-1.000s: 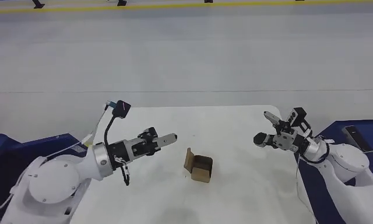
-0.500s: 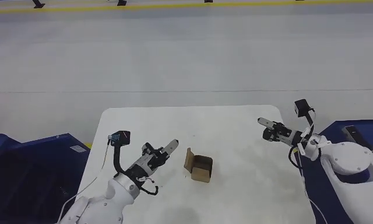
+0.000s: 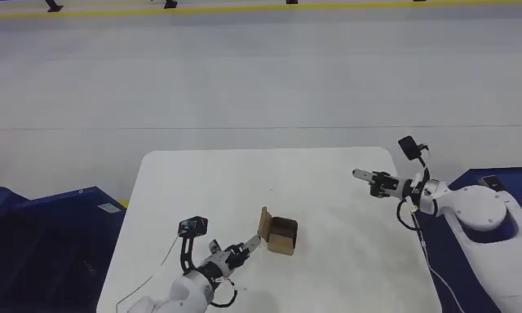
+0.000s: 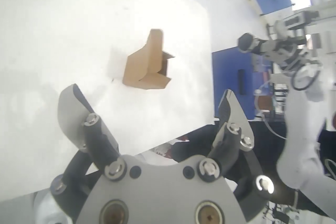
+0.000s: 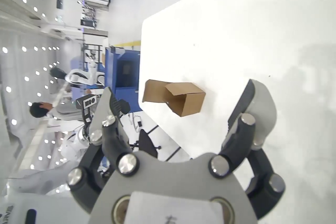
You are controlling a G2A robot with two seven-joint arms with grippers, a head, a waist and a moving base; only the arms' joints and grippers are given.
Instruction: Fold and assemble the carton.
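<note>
Sitting lower centre, near the table's middle, the carton has a flap raised. The left gripper, spread empty, hangs beside it, seemingly apart; the right gripper, equally agape, is by the right edge.

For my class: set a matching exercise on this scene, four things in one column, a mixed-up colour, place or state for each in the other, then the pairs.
1 carton
2 left tool
3 right tool
4 table

A open, at the table's right edge
B white
C brown, one end open
D open, close beside the carton

Pairs: 1-C, 2-D, 3-A, 4-B
</note>
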